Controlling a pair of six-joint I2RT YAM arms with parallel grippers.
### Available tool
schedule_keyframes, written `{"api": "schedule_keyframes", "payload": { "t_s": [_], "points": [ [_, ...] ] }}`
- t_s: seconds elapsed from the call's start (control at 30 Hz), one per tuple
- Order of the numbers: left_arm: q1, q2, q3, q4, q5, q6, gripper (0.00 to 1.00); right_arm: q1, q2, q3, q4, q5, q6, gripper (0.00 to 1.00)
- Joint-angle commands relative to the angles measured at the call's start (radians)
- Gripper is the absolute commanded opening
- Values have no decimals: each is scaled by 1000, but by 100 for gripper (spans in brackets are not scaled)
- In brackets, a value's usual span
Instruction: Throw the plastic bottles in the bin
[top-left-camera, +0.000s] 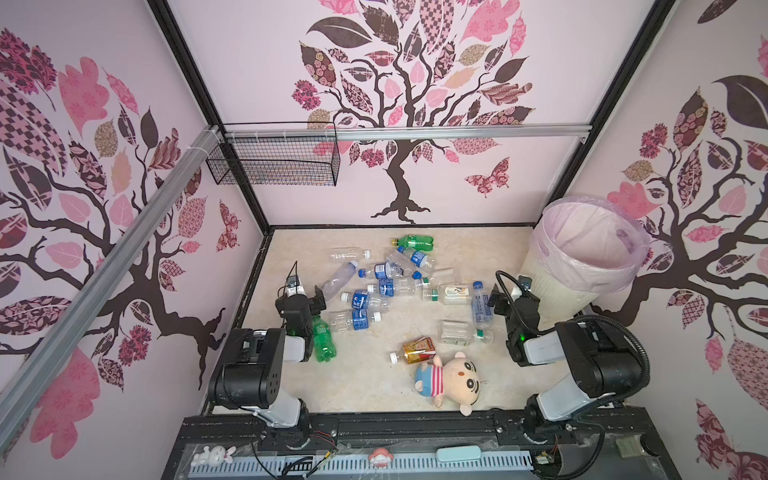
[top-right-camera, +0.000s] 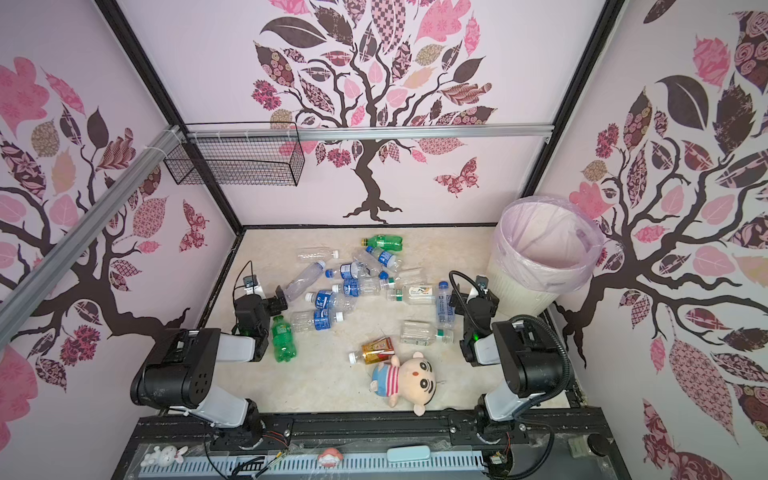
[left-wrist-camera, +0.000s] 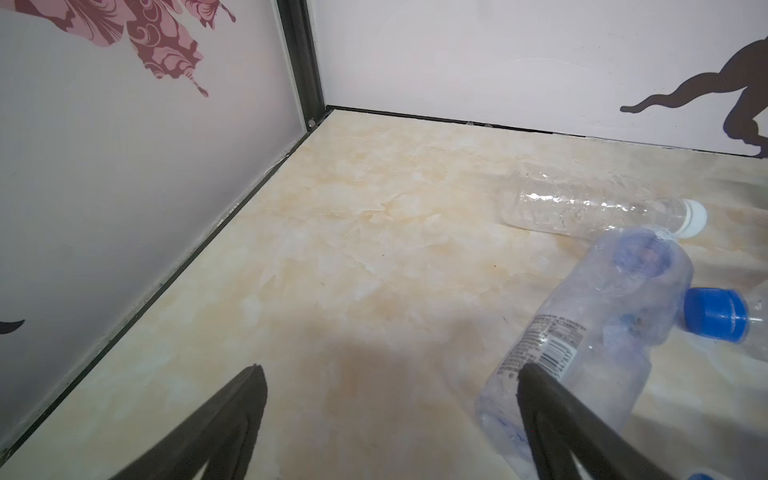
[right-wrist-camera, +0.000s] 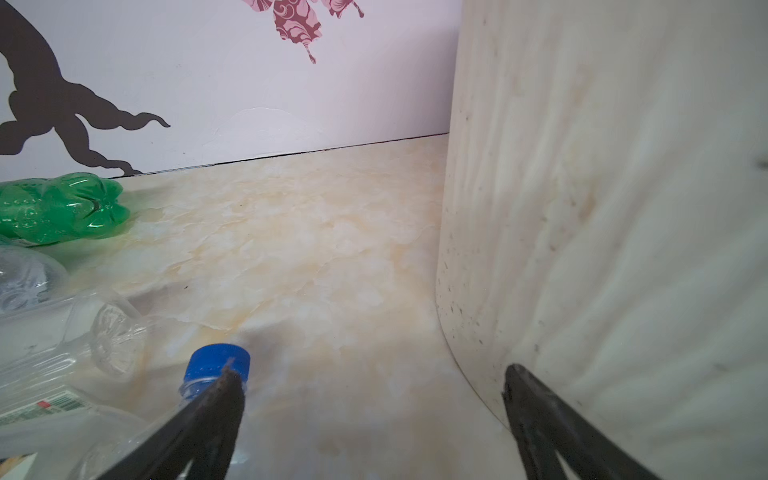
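Both left tool (left-wrist-camera: 390, 368) and right tool (right-wrist-camera: 369, 372) wide, empty; marbled floor (top-left-camera: 374, 386), tree-patterned walls (top-left-camera: 266, 75).

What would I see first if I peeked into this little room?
Probably the big pink-and-brown tree decal at the back. Below it, plastic bottles lie scattered across the middle of the tabletop, and a tall bin lined with a pink bag stands in the far right corner. A plush doll in a striped shirt lies near the front.
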Motion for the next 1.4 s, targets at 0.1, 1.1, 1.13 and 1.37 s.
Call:
{"api": "schedule_keyframes", "payload": {
  "t_s": [0.1,1.1,1.13,1.37],
  "points": [
    [-1,-2,18,9,-7,4,97,-5,-25,6,6,-6,16,99],
    [-3,-3,17,17,-10,3,97,-2,-87,-27,34,40,17,100],
    [-6,-7,23,29,-18,11,97,-3,-113,-15,2,83,37,99],
    [-14,-135,197,-400,-130,-31,97,62,-218,183,-403,182,34,100]
  ]
}}
